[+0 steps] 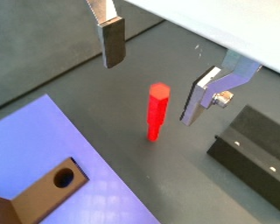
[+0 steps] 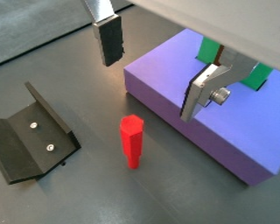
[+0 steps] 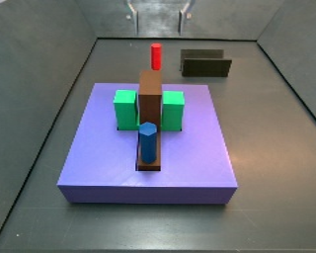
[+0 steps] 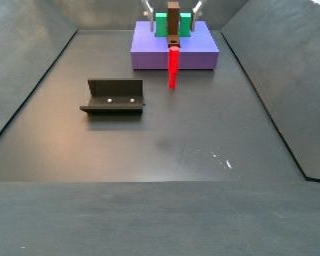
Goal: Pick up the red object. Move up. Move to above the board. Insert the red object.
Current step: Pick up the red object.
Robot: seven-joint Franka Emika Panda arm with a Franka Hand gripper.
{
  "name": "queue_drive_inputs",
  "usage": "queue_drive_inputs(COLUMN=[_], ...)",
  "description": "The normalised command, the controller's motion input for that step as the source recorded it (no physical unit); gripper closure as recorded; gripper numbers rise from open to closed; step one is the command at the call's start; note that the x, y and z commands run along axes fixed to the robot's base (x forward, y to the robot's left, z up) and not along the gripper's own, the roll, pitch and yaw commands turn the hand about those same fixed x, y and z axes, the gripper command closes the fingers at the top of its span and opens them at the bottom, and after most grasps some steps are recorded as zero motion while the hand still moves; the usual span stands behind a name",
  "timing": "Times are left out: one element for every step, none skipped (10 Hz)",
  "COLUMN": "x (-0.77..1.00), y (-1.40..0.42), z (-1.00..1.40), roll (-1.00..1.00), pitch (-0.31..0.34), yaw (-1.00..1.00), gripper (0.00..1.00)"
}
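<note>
Fingers point(image 1: 112, 42) of the gripper point(image 1: 154, 70) hang wide apart in the air, holding nothing. In both wrist views the gripper point(image 2: 154, 68) is up above the red peg point(image 1: 157, 112), not touching it. The red peg point(image 2: 132, 141) stands upright on the dark floor point(image 2: 130, 197), by itself.

In a side view the red peg point(image 3: 157, 56) stands at 12 o'clock from the purple block point(image 3: 188, 158), just beyond its far edge. The fixture point(image 3: 204, 63) sits at about 3 o'clock from the peg, near it but apart.

On top of the purple block lies the brown board point(image 3: 150, 104), long and thin. A blue peg point(image 3: 147, 142) stands in the board near its close end. Green blocks point(image 3: 125, 110) sit on both sides of the board, touching it.

In a side view the red peg point(image 4: 172, 68) stands in front of the purple block point(image 4: 196, 58), and the fixture point(image 4: 113, 97) is at about 8 o'clock from the peg.
</note>
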Motion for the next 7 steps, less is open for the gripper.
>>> queue_drive_inputs(x=[-0.08,-0.03,0.03,0.11,0.07,0.0,0.0], y=[0.04,0.09,0.14,0.2,0.25,0.27,0.24], z=[-0.36,-0.36,-0.33,-0.33,-0.33,-0.31,-0.31], roll=[0.03,0.06,0.09,0.1,0.11,0.1,0.1], pitch=[-0.113,-0.097,-0.05,-0.03,-0.036,-0.05,-0.061], yaw=[0.0,0.0,0.0,0.0,0.0,0.0,0.0], gripper=[0.0,0.0,0.0,0.0,0.0,0.0,0.0])
